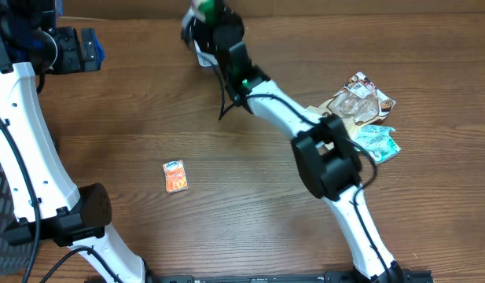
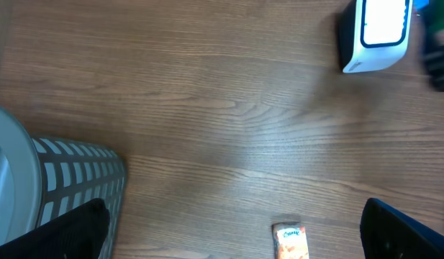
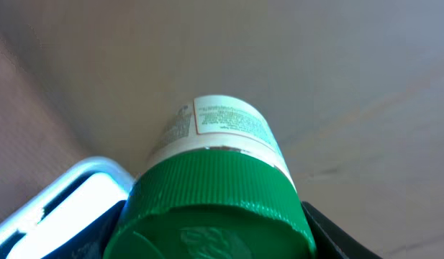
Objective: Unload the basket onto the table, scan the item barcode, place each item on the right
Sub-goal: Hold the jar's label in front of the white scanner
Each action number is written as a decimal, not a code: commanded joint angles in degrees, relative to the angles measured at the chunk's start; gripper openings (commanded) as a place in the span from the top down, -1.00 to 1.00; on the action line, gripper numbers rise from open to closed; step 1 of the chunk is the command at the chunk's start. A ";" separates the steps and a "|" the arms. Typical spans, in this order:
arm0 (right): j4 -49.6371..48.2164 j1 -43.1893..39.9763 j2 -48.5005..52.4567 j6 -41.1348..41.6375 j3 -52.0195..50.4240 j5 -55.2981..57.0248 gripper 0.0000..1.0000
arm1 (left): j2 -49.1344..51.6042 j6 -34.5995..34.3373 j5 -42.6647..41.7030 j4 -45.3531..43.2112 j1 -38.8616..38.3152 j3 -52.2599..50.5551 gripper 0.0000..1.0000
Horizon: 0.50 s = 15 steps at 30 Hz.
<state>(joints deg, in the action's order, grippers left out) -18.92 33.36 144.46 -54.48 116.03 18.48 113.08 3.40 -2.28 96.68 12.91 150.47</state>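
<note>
**Green-capped bottle held at the scanner, far edge of the desk**

At the far left, the left pincer (image 2: pixel 236 237) hangs above the desk (image 1: pixel 148 110) with its two fingers spread wide apart and nothing between them. Its wrist view shows a white slatted basket (image 2: pixel 70 176) at the left edge, below the camera.

Further right, a small orange packet (image 1: pixel 175 176) lies flat on the bare wood, well apart from everything else.

Right of that, at the top middle of the overhead view, the right arm reaches diagonally across the desk from the near right edge. The right pincer (image 3: pixel 214 237) is clamped on a bottle (image 3: pixel 222 126), gripping it at the ribbed green cap (image 3: pixel 207 194), with a dark finger on either side. The bottle body is white with a printed label and points away from the wrist camera. Just beside it, to the lower left in that view, sits the scanner (image 2: pixel 376 32), a white box with a pale, blue-rimmed window. Whether bottle and scanner touch cannot be told.

At the far right lies a heap of crinkled wrappers (image 1: pixel 358 102), with a teal packet (image 1: pixel 380 143) at its near edge.
</note>
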 commanded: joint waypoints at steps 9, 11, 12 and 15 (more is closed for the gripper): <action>-3.96 -0.37 1.31 -8.41 0.92 1.22 0.21 | -0.26 0.70 0.35 0.11 0.31 0.09 -0.99; -3.96 -0.37 1.31 -8.41 0.92 1.46 0.21 | -0.26 0.70 0.35 0.11 0.31 0.09 -0.99; -4.00 -0.37 1.29 -8.44 0.92 1.51 0.21 | -0.26 0.70 0.35 0.11 0.31 0.09 -0.99; -5.09 -0.37 1.29 -8.44 0.92 1.86 0.21 | -0.26 0.70 0.35 0.11 0.31 0.09 -0.99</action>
<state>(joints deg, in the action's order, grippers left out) -22.28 33.36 148.46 -62.74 115.59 18.98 113.08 3.40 -2.28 96.68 12.91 150.47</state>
